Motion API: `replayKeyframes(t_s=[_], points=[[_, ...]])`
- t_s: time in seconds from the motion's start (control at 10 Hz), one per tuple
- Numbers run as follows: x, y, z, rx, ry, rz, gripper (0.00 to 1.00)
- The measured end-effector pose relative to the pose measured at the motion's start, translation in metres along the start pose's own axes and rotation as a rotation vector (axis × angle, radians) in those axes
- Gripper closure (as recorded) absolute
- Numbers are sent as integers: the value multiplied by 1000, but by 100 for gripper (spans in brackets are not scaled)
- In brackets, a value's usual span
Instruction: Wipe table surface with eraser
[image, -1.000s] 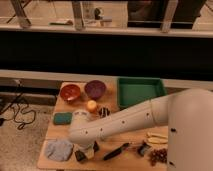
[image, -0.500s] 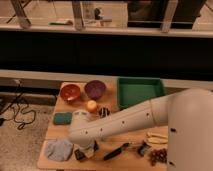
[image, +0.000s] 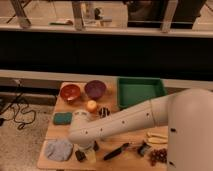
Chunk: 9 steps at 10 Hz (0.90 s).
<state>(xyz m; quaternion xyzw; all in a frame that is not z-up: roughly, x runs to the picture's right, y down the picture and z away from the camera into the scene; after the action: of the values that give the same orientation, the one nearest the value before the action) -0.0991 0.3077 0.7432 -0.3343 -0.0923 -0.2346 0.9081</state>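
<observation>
While your white arm reached down across the wooden table (image: 55, 131), its claw (image: 86, 153) hung at the front edge, low in the picture, just right of a crumpled grey cloth (image: 59, 149). The claw was spread wide; something dark and something pale sat at its tip, unclear. A green rectangular block, probably the eraser (image: 63, 118), lay flat near the left edge, behind and left of the claw, apart from it, its long side running left to right. By my judgement, you would have needed to draw back and leftward to reach it.
</observation>
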Motion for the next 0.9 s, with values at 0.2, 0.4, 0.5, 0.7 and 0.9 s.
replayKeyframes(t_s=[0.2, 0.4, 0.5, 0.7, 0.9], points=[[0, 0, 0, 0, 0, 0, 20], [0, 0, 0, 0, 0, 0, 20], [0, 0, 0, 0, 0, 0, 20], [0, 0, 0, 0, 0, 0, 20], [-2, -1, -5, 11, 16, 3, 20]])
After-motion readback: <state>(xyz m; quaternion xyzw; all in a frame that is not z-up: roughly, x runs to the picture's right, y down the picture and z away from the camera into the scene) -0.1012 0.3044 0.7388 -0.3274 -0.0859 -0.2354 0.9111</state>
